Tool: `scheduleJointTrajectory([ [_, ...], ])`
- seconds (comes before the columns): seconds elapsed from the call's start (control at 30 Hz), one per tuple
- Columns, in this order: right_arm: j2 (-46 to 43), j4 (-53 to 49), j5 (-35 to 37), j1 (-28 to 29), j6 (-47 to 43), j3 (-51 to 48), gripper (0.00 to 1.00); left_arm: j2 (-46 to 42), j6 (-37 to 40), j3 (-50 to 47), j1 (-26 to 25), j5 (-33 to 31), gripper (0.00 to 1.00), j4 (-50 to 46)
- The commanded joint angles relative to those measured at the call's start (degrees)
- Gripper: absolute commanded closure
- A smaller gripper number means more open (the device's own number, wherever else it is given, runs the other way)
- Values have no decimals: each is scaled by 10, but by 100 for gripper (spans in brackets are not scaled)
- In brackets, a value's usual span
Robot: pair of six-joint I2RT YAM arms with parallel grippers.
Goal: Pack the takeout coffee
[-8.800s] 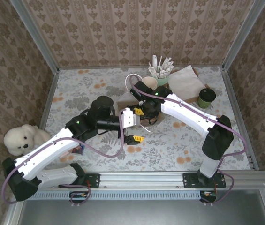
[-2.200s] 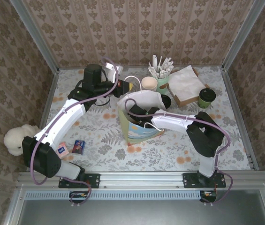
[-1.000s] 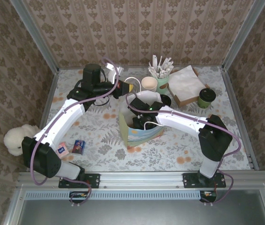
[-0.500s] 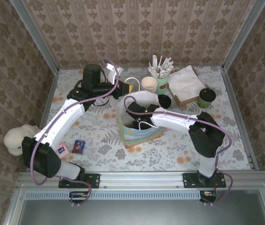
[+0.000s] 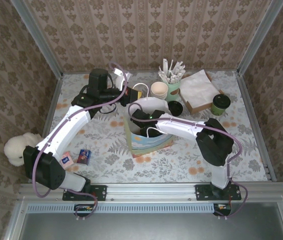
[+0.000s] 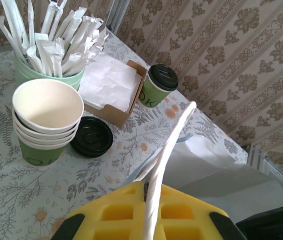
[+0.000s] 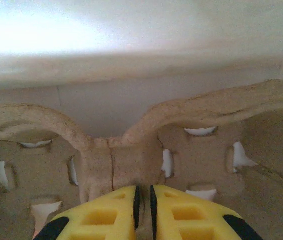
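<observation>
**Carrier low in the bag, handle held up**

From inside the white bag walls, the right wrist view has the brown pulp carrier (image 7: pixel 131 155) just ahead of the right pincer (image 7: pixel 143 200). Its yellow pads stand a thin slit apart at the carrier's middle rib; whether they pinch it I cannot tell.

From above, that arm folds back from its base and dips wrist-first into the open paper bag (image 5: pixel 149 141) standing mid-counter (image 5: pixel 181 156).

The left wrist view shows the left pincer (image 6: pixel 149 215) clamped on the bag's white handle (image 6: pixel 169 145). Beyond it the stack of cream paper cups (image 6: pixel 46 107) stands upright outside the bag, a black lid (image 6: pixel 91 136) just beside it. Behind are the green cup of wrapped straws (image 6: pixel 48 55), the napkin tray (image 6: pixel 113 87) and a lidded green cup (image 6: pixel 159 85).

The left arm stretches long toward the back wall. Bare counter lies in front and to the right of the bag, while the back-right corner is crowded.
</observation>
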Motion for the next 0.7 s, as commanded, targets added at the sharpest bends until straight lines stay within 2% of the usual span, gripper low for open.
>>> scheduleJointTrajectory([
  [0.0,7,-56,21,4,-6,36,80,-12,15,19,0,19,100,-17],
  [0.2,-27,-59,-5,11,6,42,75,-17,22,13,0,10,100,-30],
  [0.33,-1,-55,20,10,7,24,73,-16,28,16,0,11,100,-35],
  [0.5,38,-121,39,26,-16,109,71,-13,26,23,0,13,100,-39],
  [0.67,17,-89,17,30,-23,106,68,-19,29,18,-1,4,100,-46],
])
